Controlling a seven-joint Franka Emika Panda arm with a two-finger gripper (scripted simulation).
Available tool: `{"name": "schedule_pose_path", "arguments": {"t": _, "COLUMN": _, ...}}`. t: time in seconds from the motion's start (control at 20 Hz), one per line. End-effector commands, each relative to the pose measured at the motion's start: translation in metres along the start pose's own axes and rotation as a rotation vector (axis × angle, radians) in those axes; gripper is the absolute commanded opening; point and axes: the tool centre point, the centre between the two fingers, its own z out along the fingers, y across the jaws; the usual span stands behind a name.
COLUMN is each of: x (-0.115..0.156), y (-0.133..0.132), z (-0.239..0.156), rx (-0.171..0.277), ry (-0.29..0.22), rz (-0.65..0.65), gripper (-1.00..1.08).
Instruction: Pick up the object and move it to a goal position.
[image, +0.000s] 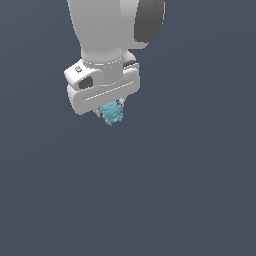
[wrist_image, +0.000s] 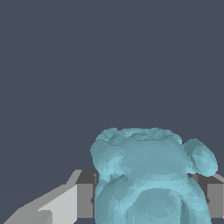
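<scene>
Between the fingers (wrist_image: 83, 200) of the gripper (image: 110, 114) sits the object (image: 113, 114), clamped on both sides and protruding below the white hand. Only plain dark grey background surrounds it; nothing else appears nearby.

The turquoise object (wrist_image: 151, 175) sits squarely between the two fingers of the gripper (wrist_image: 148, 199), filling the gap so that each grey pad (wrist_image: 85, 199) presses against one of its flanks. Its surface is lumpy, with rounded bulges, and one small knob sticks out past the far finger. It reaches well beyond the fingertips. Behind it lies only a flat, dark slate-blue backdrop (wrist_image: 87, 65).
</scene>
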Motion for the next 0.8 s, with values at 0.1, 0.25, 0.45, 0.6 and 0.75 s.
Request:
{"name": "schedule_pose_path", "arguments": {"t": 0.1, "x": -0.004, "y": 0.013, "z": -0.046, "rx": 0.001, "ry": -0.001, "rz": 0.000, "gripper": -1.00}}
{"name": "schedule_pose_path", "arguments": {"t": 0.25, "x": -0.006, "y": 0.021, "z": -0.072, "rx": 0.000, "ry": -0.001, "rz": 0.000, "gripper": -1.00}}
{"name": "schedule_pose_path", "arguments": {"t": 0.45, "x": -0.008, "y": 0.029, "z": -0.099, "rx": 0.000, "ry": -0.002, "rz": 0.000, "gripper": -1.00}}
{"name": "schedule_pose_path", "arguments": {"t": 0.6, "x": -0.009, "y": 0.033, "z": -0.113, "rx": 0.000, "ry": -0.002, "rz": 0.001, "gripper": -1.00}}
{"name": "schedule_pose_path", "arguments": {"t": 0.75, "x": -0.009, "y": 0.037, "z": -0.123, "rx": 0.000, "ry": -0.002, "rz": 0.001, "gripper": -1.00}}
